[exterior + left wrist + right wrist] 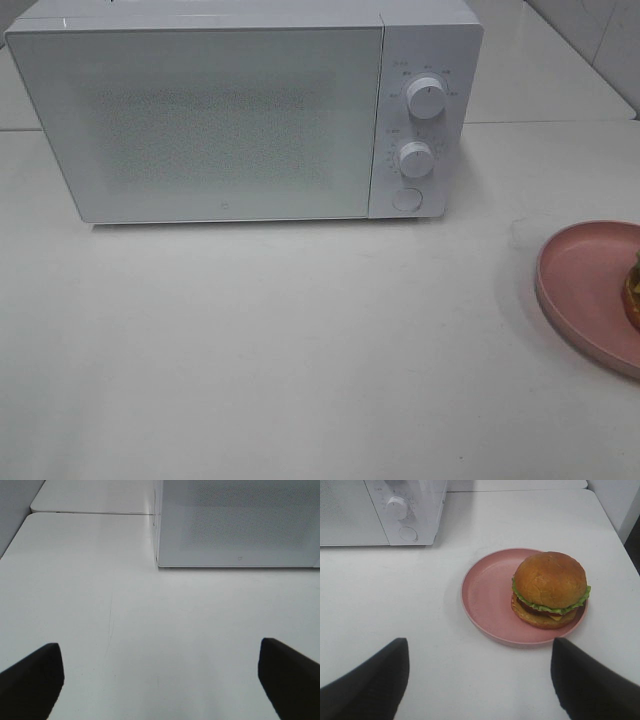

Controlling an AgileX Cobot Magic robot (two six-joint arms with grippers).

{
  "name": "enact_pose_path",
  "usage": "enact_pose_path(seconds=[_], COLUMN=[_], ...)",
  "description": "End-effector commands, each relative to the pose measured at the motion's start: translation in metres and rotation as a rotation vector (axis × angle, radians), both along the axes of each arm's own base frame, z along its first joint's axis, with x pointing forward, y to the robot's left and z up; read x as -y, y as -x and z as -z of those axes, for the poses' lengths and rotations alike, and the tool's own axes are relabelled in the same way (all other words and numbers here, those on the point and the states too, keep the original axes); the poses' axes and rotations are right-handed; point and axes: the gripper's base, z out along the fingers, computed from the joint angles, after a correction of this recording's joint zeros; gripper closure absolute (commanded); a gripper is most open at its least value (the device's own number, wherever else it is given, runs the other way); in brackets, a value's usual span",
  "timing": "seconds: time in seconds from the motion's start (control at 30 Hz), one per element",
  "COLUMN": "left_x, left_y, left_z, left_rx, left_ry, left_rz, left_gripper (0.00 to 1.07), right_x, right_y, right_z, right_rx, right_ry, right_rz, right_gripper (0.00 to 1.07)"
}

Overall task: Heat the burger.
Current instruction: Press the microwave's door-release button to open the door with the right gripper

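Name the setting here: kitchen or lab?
Probably a kitchen-style test setup: a white microwave with two dials stands on a plain white table, and a burger sits on a pink plate.

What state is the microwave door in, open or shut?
Shut: the microwave door lies flush against the control panel, hiding the cavity. The burger sits outside on the pink plate.

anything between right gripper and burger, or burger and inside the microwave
Nothing lies between the open right gripper and the golden-bun burger on its round pink plate. The door of the white microwave is shut, blocking entry.
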Motion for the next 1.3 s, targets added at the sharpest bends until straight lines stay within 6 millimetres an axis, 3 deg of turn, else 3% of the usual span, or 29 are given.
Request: enact_pose_path(seconds=[0.03,0.53,0.63,0.9,1.3], left_x=[0.000,0.000,0.000,0.000,0.000], left_y=[0.003,0.003,0.003,0.003,0.003], left_z=[0.000,0.000,0.000,0.000,0.000], left_rx=[0.035,0.035,0.035,0.035,0.035], left_ry=[-0.002,-0.002,-0.002,-0.002,-0.002], left_rz=[-0.004,-0.004,-0.004,-0.004,-0.004], left_gripper=[0.09,0.09,0.09,0.09,0.09], right_x=[0.000,0.000,0.000,-0.002,-0.004], right_y=[0.003,0.003,0.000,-0.034,-0.067], right_z=[0.000,-0.002,-0.010,-0.026,-0.035], right_rx=[0.037,0.043,0.076,0.130,0.152], right_ry=[0.007,0.006,0.004,-0.005,-0.006], right_rz=[-0.003,-0.003,-0.003,0.000,-0.001], right_gripper=[0.32,0.32,0.32,0.32,0.32])
